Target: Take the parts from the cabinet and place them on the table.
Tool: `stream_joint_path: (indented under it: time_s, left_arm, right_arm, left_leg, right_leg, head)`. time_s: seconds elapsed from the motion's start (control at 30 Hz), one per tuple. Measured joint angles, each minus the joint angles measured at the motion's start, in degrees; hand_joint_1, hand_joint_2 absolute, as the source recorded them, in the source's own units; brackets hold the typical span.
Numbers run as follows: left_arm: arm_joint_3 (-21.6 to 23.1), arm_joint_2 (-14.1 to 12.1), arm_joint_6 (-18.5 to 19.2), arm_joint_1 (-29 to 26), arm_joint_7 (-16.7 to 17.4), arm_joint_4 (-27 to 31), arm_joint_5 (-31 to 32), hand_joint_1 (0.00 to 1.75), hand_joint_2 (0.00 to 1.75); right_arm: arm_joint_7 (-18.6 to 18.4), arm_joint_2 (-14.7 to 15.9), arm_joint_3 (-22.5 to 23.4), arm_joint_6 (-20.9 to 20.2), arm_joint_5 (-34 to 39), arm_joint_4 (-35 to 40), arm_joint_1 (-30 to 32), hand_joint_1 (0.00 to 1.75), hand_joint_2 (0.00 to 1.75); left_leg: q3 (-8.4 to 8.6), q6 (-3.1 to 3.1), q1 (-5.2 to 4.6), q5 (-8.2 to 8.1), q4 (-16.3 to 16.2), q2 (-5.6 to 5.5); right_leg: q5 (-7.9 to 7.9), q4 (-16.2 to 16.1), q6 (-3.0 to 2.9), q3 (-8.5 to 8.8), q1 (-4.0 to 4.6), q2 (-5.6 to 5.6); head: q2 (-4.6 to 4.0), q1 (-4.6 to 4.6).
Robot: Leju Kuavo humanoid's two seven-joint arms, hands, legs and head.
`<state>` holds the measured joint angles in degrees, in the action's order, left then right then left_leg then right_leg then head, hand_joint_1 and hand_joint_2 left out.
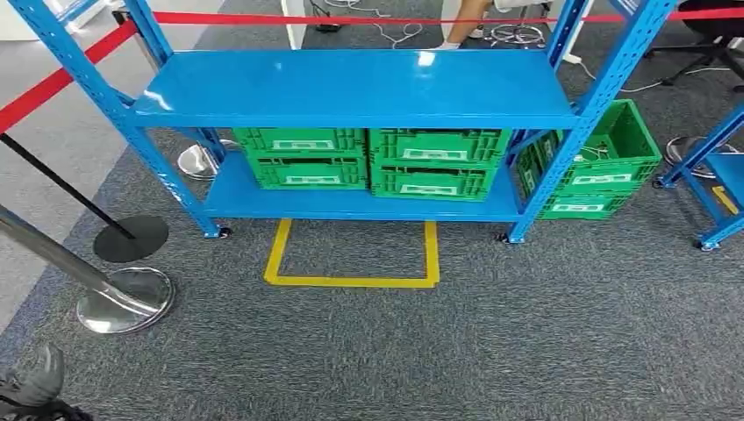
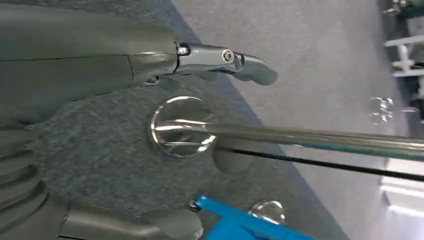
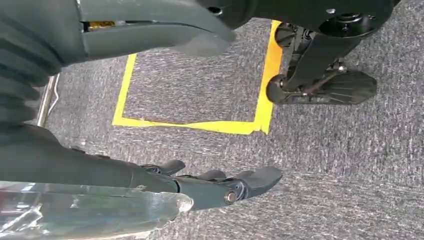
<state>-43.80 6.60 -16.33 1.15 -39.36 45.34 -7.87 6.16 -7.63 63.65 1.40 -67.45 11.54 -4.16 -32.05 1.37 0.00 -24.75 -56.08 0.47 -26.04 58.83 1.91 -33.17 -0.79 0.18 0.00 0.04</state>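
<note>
The blue cabinet [image 1: 351,83] stands straight ahead; its upper shelf is bare and glossy. Two stacks of green crates [image 1: 303,158] [image 1: 434,162] fill the lower shelf, and I cannot see what is in them. My left hand [image 1: 35,381] hangs low at the front left. In the left wrist view the left hand [image 2: 90,65] holds nothing, thumb and fingers spread wide over the carpet. My right hand [image 3: 75,165] also hangs over the carpet, fingers [image 3: 235,187] stretched out and thumb apart, nothing between them. A clear glossy piece [image 3: 90,212] lies along the back of those fingers.
A yellow tape square [image 1: 351,281] marks the carpet before the cabinet. Chrome [image 1: 123,298] and black [image 1: 132,237] stanchion bases with a red belt [image 1: 53,83] stand at the left. More green crates [image 1: 597,162] and another blue rack [image 1: 724,175] are at the right. A person's leg [image 1: 461,26] shows behind.
</note>
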Motion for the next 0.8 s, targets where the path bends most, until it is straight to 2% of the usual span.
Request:
stream_joint_path:
  time_s: [0.23, 0.33, 0.47, 0.5, 0.57, 0.67, 0.73, 0.77, 0.8]
  left_arm:
    - [-1.6, -0.6, -0.1, 0.8, 0.1, -3.5, 0.1, 0.00, 1.75]
    - [-3.0, -1.0, -1.2, 1.3, 1.4, -5.4, 0.3, 0.00, 1.75]
    - [-4.7, -2.4, -5.1, 2.0, 1.0, -10.6, 4.4, 0.00, 1.75]
    - [-4.9, -2.8, -5.4, 2.2, 2.4, -12.6, 6.3, 0.00, 1.75]
    - [-4.7, -3.5, -4.8, 2.5, 8.7, -16.4, 10.3, 0.00, 1.75]
    - [-2.0, -4.1, -2.8, 2.5, 23.1, -21.5, 19.6, 0.00, 1.75]
    - [2.1, -3.6, -1.5, 2.1, 35.1, -24.9, 27.0, 0.00, 1.75]
    - [4.2, -3.3, -1.4, 1.8, 38.5, -26.2, 29.3, 0.00, 1.75]
    - [5.8, -2.7, -1.2, 1.5, 40.1, -27.3, 30.6, 0.00, 1.75]
  right_arm:
    - [-0.1, 0.0, 0.0, 0.0, 0.0, 0.0, 0.0, 0.00, 1.75]
    - [-0.3, 0.0, 0.0, 0.0, -0.1, 0.0, 0.0, 0.00, 1.75]
    - [-0.3, 0.0, 0.0, -0.1, -0.1, 0.0, 0.0, 0.00, 1.75]
    - [-0.4, 0.0, 0.0, -0.2, -0.1, 0.0, 0.0, 0.00, 1.75]
    - [-0.7, 0.0, 0.0, -0.4, -0.2, 0.0, -0.1, 0.00, 1.75]
    - [-2.0, 0.0, 0.0, -0.9, -0.7, 0.0, -0.1, 0.00, 1.75]
    - [-2.8, 0.0, 0.0, -1.2, -1.0, 0.0, -0.1, 0.00, 1.75]
    - [-3.1, 0.0, 0.0, -1.3, -1.1, 0.0, -0.2, 0.00, 0.00]
    - [-3.3, 0.0, 0.0, -1.3, -1.1, 0.0, -0.2, 0.00, 0.00]
  left_leg:
    - [0.00, 0.00, 0.00, 0.00, 0.0, 0.00]
    - [0.00, 0.00, 0.00, 0.00, 0.0, 0.00]
    - [0.00, 0.00, 0.00, 0.00, 0.0, 0.01]
    - [0.00, 0.00, 0.00, 0.00, 0.0, 0.01]
    - [0.00, 0.00, 0.00, 0.00, 0.0, 0.00]
    - [-0.01, -0.01, -0.02, -0.01, 0.0, 0.01]
    - [-0.01, -0.05, -0.05, -0.03, 0.0, 0.01]
    - [-0.01, -0.06, -0.06, -0.04, 0.0, 0.01]
    - [-0.02, -0.06, -0.07, -0.04, 0.0, 0.01]
  right_leg:
    - [0.03, 0.0, 0.02, 0.01, 0.00, 0.00]
    - [0.03, 0.0, 0.02, 0.01, 0.00, 0.01]
    - [0.03, 0.0, 0.03, -0.01, 0.00, 0.00]
    - [0.03, 0.0, 0.03, -0.01, 0.00, -0.01]
    - [0.03, 0.0, 0.03, -0.01, 0.00, 0.00]
    - [0.03, 0.0, 0.03, 0.00, -0.02, 0.02]
    - [0.03, 0.0, 0.03, 0.00, -0.08, 0.03]
    - [0.03, 0.0, 0.04, 0.00, -0.09, 0.03]
    - [0.04, -0.1, 0.05, -0.01, -0.11, 0.02]
  head:
    - [0.00, 0.00]
    - [0.00, 0.00]
    - [0.00, 0.00]
    - [0.00, 0.02]
    - [0.00, 0.00]
    - [0.00, 0.02]
    - [0.00, 0.00]
    - [0.00, 0.00]
    - [0.00, 0.00]
